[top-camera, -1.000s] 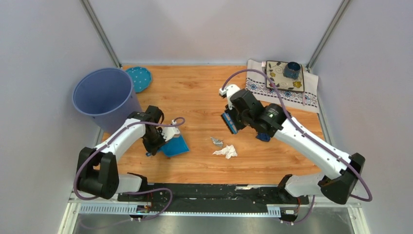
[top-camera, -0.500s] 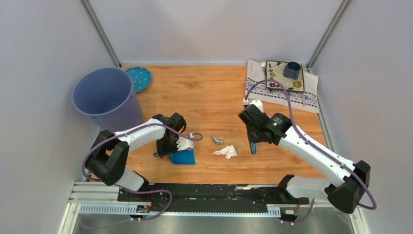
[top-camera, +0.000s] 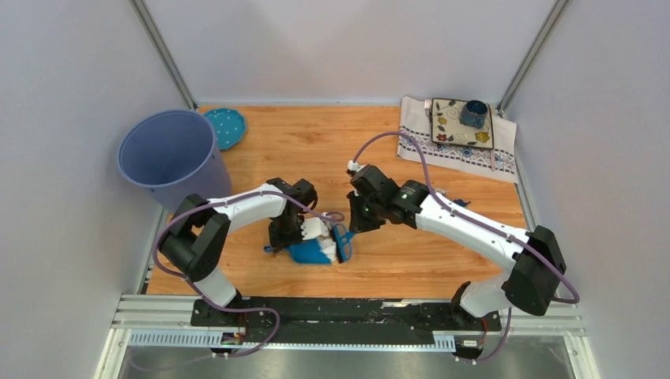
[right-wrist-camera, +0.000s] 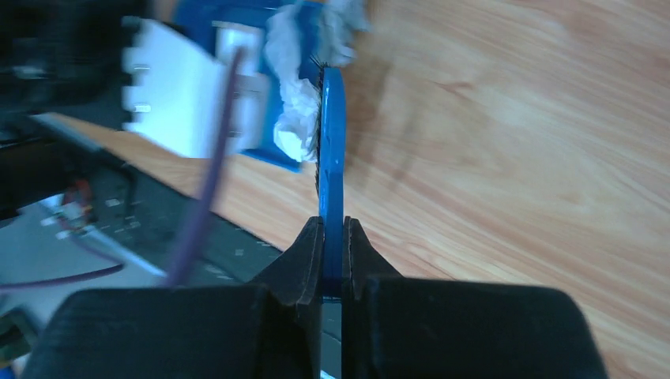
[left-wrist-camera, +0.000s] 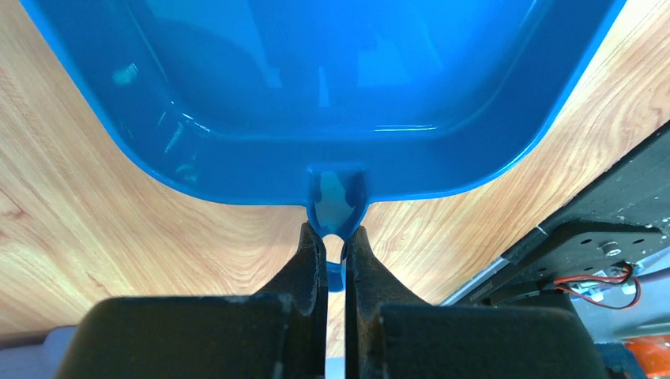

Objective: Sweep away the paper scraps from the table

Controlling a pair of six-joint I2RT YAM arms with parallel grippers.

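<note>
My left gripper is shut on the handle of a blue dustpan, which rests on the table near its front edge. The pan's mouth faces right in the top view. My right gripper is shut on the flat handle of a blue brush. The brush head stands against the dustpan. White and grey paper scraps are pressed between the bristles and the pan's mouth. In the left wrist view the visible part of the pan holds nothing.
A lavender bin stands at the back left, with a teal dotted plate behind it. A patterned cloth at the back right carries a tray and a blue cup. The black rail runs along the front.
The left arm slid the dustpan rightward. The right arm swung the brush down and to the left across the table, pushing the scraps against the pan's mouth.
</note>
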